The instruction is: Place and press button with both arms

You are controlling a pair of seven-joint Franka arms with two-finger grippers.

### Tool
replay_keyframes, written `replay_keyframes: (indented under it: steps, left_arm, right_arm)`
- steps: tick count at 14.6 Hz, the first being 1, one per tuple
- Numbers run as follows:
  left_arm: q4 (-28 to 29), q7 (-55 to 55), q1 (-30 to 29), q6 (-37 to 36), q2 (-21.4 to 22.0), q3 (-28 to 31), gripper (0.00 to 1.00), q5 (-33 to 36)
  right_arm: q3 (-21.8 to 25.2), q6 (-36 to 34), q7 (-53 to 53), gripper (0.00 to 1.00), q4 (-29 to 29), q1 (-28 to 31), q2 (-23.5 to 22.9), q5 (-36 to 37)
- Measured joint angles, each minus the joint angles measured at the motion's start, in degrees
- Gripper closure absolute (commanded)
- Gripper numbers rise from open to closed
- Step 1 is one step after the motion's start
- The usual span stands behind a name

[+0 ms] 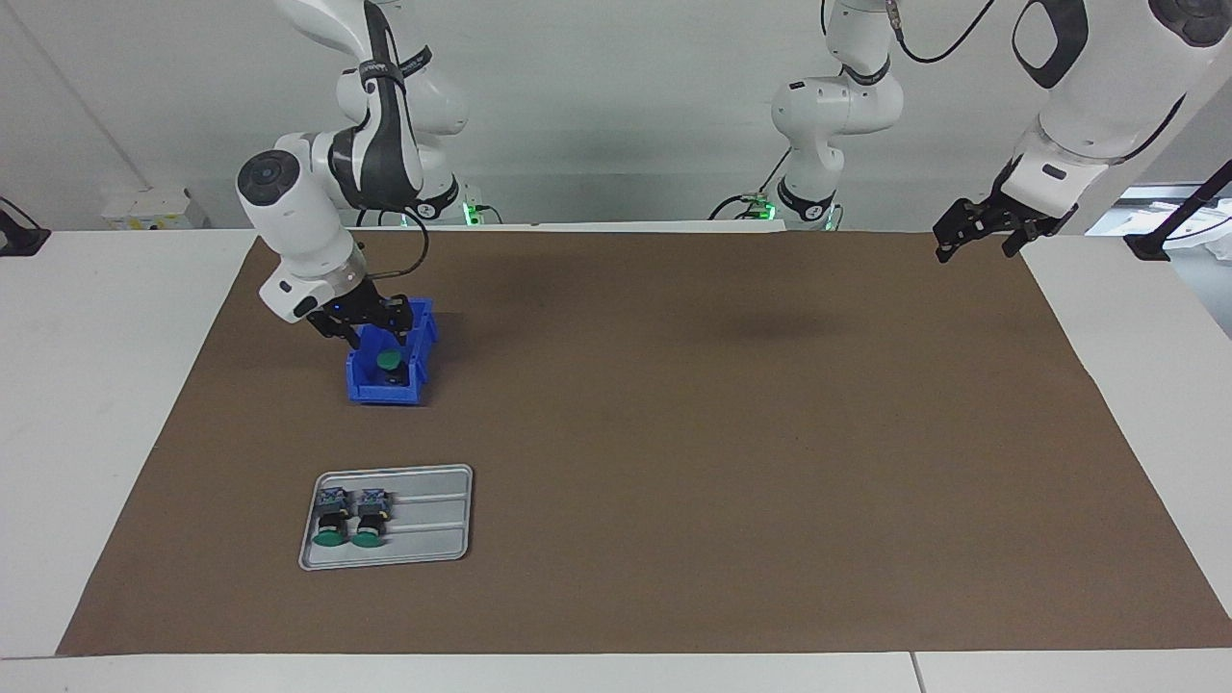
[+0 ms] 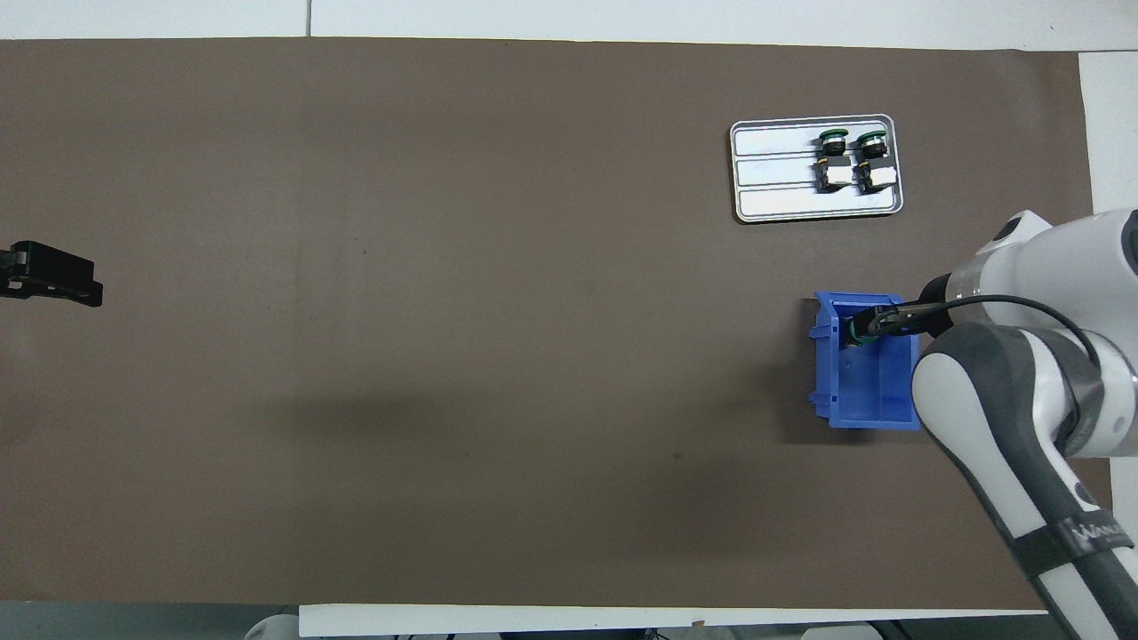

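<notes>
Blue bin (image 1: 385,385) holds button (image 1: 389,360); right claw (image 1: 377,327) opening, we judge releasing it. Left claw (image 1: 982,234) waits, spread.

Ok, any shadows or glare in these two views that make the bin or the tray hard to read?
Facing view: soft shadows on the brown mat, one mid-table, one beside the blue bin; the right gripper covers part of the bin. The tray shows no glare. Overhead view: the tray shines pale, its two buttons still legible; the right arm covers a corner of the bin.
</notes>
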State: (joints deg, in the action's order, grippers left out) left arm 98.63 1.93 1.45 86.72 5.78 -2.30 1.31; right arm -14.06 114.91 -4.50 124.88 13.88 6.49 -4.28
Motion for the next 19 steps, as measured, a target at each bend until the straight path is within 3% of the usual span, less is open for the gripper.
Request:
replay_keyframes:
  steps: [5, 9, 17, 19]
  left_arm:
    - [0.0, 0.0, 0.0, 0.0, 0.0, 0.3, 0.0, 0.0]
    - [0.0, 0.0, 0.0, 0.0, 0.0, 0.3, 0.0, 0.0]
    - [0.0, 0.1, 0.0, 0.0, 0.0, 0.5, 0.0, 0.0]
    - [0.0, 0.1, 0.0, 0.0, 0.0, 0.6, 0.0, 0.0]
  right_arm:
    - [0.2, -21.2, 0.0, 0.01, -20.4, 1.6, -1.5, 0.0]
    - [0.4, -28.5, 0.0, 0.01, -33.4, 3.3, -6.3, 3.3]
    - [0.8, -31.5, 0.0, 0.01, -37.5, 2.2, -8.0, 4.2]
    - [6.8, -31.5, 0.0, 0.01, -37.6, -4.4, -8.0, 4.2]
